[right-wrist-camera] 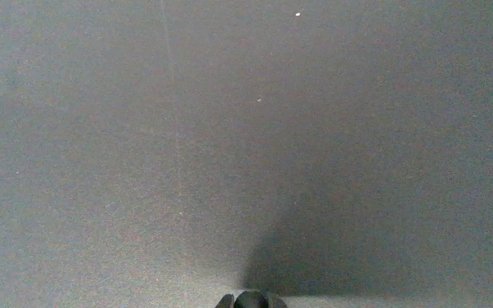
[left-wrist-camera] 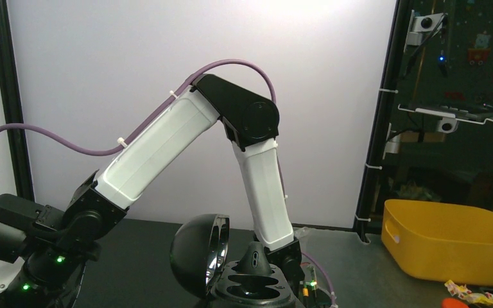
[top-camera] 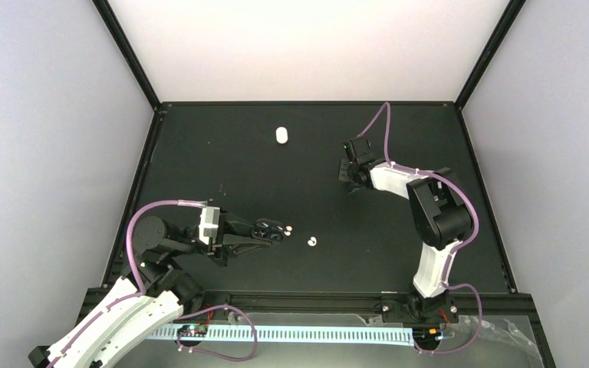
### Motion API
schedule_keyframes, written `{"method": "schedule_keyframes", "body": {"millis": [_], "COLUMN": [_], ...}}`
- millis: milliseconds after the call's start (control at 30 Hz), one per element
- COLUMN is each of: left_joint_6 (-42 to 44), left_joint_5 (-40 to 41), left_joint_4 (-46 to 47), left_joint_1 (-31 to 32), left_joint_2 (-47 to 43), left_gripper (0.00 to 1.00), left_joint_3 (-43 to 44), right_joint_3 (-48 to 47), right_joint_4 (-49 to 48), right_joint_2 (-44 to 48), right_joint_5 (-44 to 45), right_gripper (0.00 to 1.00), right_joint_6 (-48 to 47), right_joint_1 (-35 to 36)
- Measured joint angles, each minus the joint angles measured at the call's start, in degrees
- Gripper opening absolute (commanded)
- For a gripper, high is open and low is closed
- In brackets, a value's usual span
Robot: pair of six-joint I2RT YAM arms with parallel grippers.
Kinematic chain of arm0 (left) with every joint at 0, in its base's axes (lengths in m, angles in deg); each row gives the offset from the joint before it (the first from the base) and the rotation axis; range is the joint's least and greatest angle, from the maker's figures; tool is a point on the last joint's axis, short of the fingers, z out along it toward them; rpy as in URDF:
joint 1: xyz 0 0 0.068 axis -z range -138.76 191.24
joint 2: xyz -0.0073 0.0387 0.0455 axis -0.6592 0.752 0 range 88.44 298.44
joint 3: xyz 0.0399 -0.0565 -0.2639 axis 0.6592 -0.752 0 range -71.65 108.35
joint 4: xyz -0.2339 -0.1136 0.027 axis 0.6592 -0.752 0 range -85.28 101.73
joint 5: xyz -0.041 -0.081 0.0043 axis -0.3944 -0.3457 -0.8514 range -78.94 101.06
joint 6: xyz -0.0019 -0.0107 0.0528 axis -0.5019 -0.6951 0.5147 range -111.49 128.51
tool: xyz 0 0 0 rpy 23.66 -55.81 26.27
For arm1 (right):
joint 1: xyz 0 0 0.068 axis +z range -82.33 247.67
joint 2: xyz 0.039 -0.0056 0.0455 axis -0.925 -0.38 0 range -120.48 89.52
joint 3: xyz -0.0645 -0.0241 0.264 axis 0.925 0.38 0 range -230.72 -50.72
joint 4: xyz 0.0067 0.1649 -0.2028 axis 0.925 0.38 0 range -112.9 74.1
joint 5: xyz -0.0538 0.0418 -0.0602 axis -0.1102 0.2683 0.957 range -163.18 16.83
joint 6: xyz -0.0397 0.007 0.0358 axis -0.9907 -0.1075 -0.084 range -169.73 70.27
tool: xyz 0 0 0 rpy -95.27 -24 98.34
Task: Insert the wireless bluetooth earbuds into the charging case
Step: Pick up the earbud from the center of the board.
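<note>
The left end effector point(top-camera: 274, 233) lies low along the counter point(top-camera: 215, 153), its fingers drawn together on what looks like a black charging case point(left-wrist-camera: 250, 292). The case's glossy domed lid point(left-wrist-camera: 196, 256) stands swung open and the wells face up. Just off the tip of this end effector, to its right, lies one white earbud point(top-camera: 288, 228), close to the case but seemingly not touching it. A second white earbud point(top-camera: 313, 241) rests a little farther right and slightly nearer the arm bases.

The right end effector point(top-camera: 350, 178) hangs over bare counter, well apart from both buds. They lie to its left and toward the near edge. I cannot tell whether its fingers are together or pinching something, because only their dark tips show in its own camera.

Both buds are far nearer the left arm, but that arm is occupied with the case, so the pick probably falls to the right arm. The buds are too small to read a long axis, and no black buds are visible. A white oblong object point(top-camera: 281, 136) sits far back.
</note>
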Motion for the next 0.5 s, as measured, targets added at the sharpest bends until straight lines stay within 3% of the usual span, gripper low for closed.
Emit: {"method": "schedule_keyframes", "body": {"millis": [500], "left_joint_6": [-0.07], "left_joint_5": [-0.55], "left_joint_4": [0.02], "left_joint_1": [0.0], "left_joint_2": [0.37], "left_gripper": [0.02], "left_joint_3": [0.0], "right_joint_3": [0.81], "right_joint_4": [0.57], "right_joint_2": [0.0], "right_joint_5": [-1.4], "right_gripper": [0.15], "right_joint_6": [-0.02], "right_joint_1": [0.0]}}
